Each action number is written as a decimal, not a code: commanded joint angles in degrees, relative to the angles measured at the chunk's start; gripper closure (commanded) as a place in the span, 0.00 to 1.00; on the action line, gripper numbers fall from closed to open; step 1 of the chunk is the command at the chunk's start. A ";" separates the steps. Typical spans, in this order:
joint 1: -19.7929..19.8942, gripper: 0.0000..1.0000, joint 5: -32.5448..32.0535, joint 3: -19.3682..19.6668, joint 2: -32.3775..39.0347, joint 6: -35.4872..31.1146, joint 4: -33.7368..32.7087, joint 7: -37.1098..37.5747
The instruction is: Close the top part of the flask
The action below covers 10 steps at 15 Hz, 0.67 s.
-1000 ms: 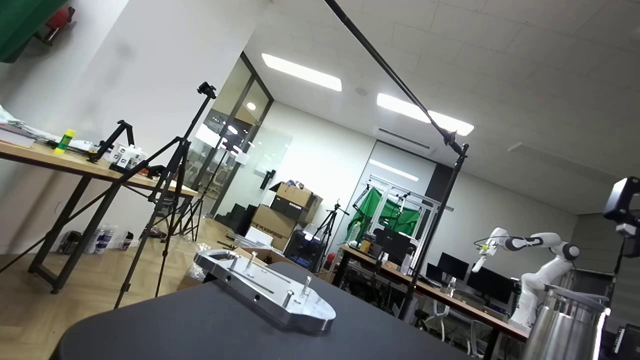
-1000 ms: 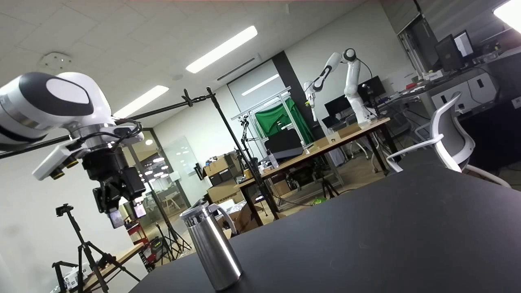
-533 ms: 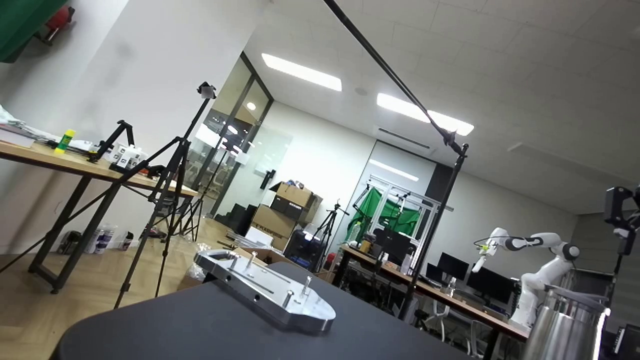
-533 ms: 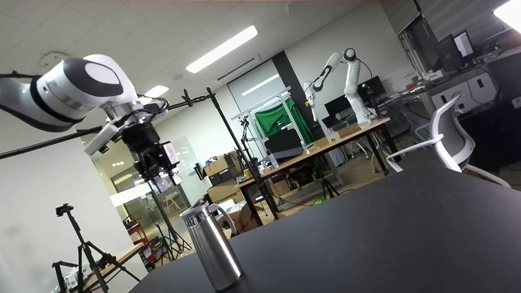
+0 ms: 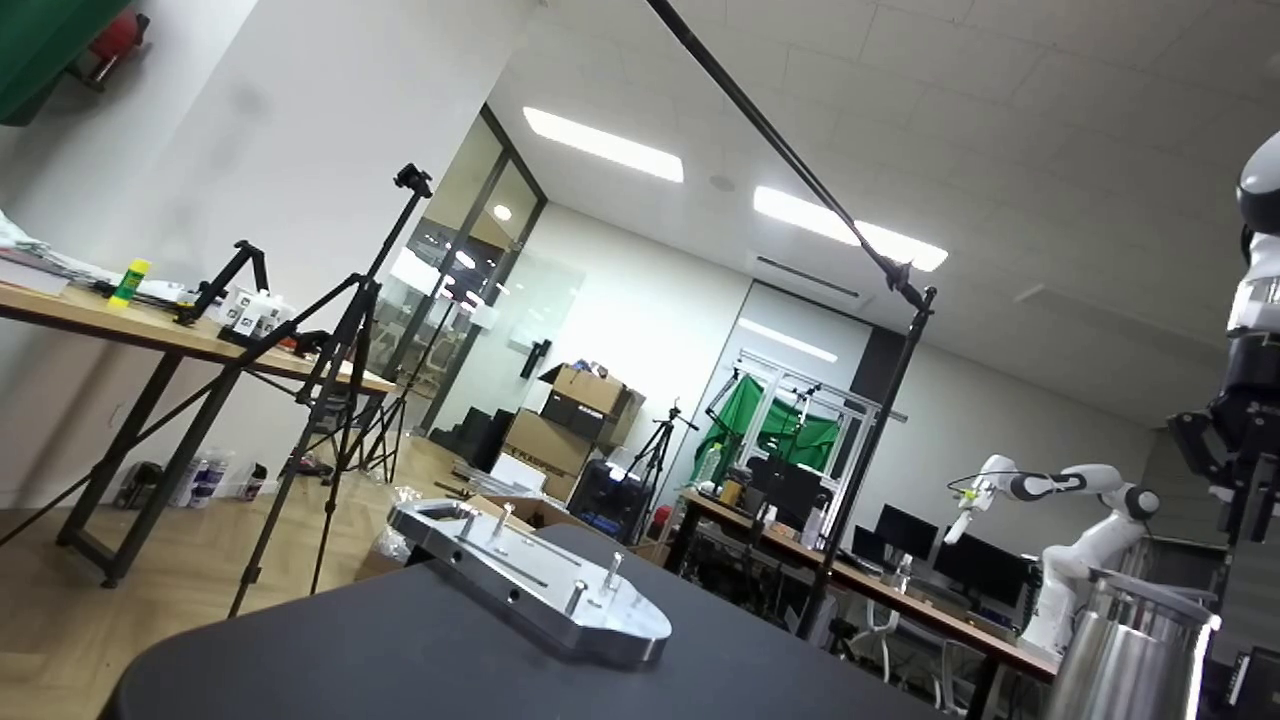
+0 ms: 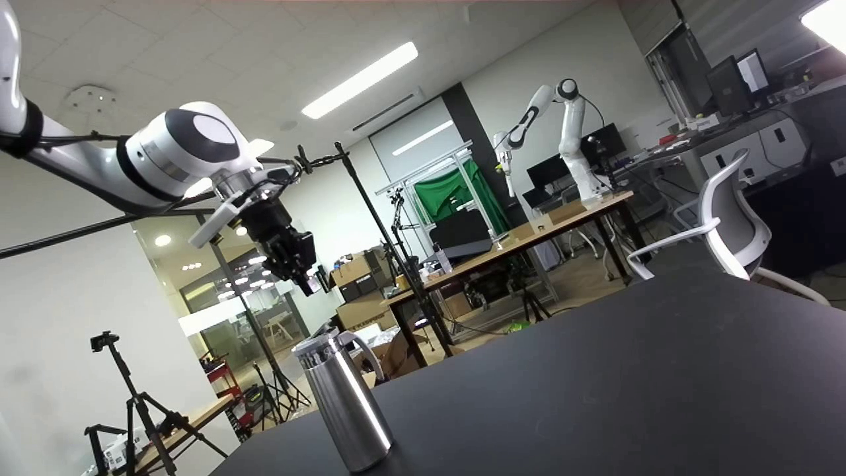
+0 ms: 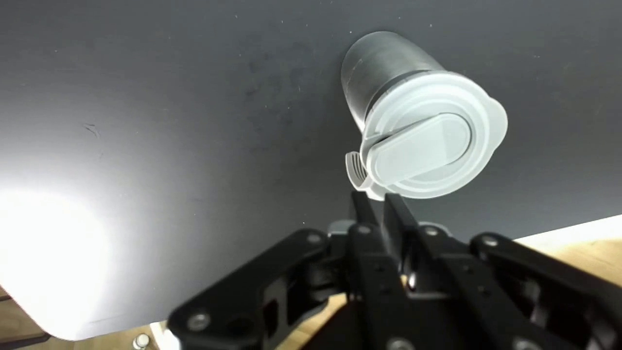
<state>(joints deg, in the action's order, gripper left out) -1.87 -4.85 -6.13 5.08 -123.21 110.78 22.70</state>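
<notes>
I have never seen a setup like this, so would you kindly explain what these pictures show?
The machine is a white robot arm; another white arm stands in the background. Two pictures come from tilted cameras outside the robot; the third looks down from its wrist, past the black gripper. On the dark table stands a silver flask with a pale lid, and a metal plate rests there too, seen in an exterior view. The gripper is higher than the flask and apart from it. Nothing that I can see is held: the fingers are close together, with a narrow gap between them.
</notes>
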 commanded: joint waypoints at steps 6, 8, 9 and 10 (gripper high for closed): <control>-3.58 1.00 -1.24 2.45 7.37 2.83 -6.92 4.16; -3.95 1.00 -1.15 2.87 8.21 2.91 -7.27 4.32; -4.06 1.00 -1.04 3.04 8.63 2.92 -7.35 4.27; -4.21 1.00 -1.01 3.25 9.13 3.10 -7.39 4.31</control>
<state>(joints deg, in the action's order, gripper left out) -4.91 -5.28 -4.12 12.40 -122.31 105.89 24.77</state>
